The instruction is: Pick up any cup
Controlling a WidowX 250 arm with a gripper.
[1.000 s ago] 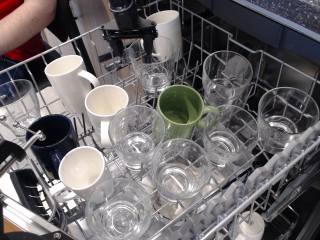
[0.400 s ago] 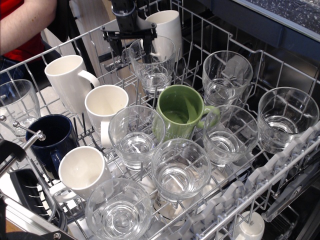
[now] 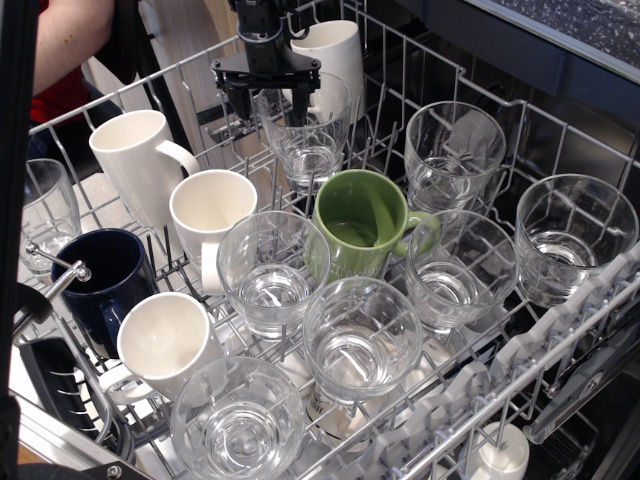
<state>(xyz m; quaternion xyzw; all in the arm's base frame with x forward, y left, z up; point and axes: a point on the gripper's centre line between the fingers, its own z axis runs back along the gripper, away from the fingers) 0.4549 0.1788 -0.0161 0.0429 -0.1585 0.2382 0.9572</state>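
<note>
A wire dish rack [image 3: 600, 300] is taking up nearly the whole view, and no desk surface is showing beneath it. The rack is holding glassware and mugs standing mouth-up between its tines.

Contents of the rack:
- A green mug [image 3: 362, 222] is sitting at the centre, its handle pointing toward the right edge. Its interior is appearing empty.
- Three white mugs are standing along the left side: a tall one [image 3: 138, 160], a second one [image 3: 208, 215] just beside it, and a third [image 3: 165, 340] nearer the front edge. A fourth white mug [image 3: 335, 50] is standing at the far edge.
- A dark blue mug [image 3: 105, 275] is sitting near the left edge.
- Clear tumblers are filling the remaining places, including one [image 3: 270, 270] touching the green mug and one [image 3: 575, 240] near the right edge. Whether any liquid is lying in their bases cannot be determined.

The cup [image 3: 305, 130] is standing at the far side of the rack, left of centre, in front of the far white mug. It is a clear handleless glass with a wide rim, rounded sides and a thick base.

The hand [image 3: 267, 95] is hanging over the cup's left rim. Its black fingers [image 3: 243, 100] are standing apart, and it is not appearing to grip anything.
</note>
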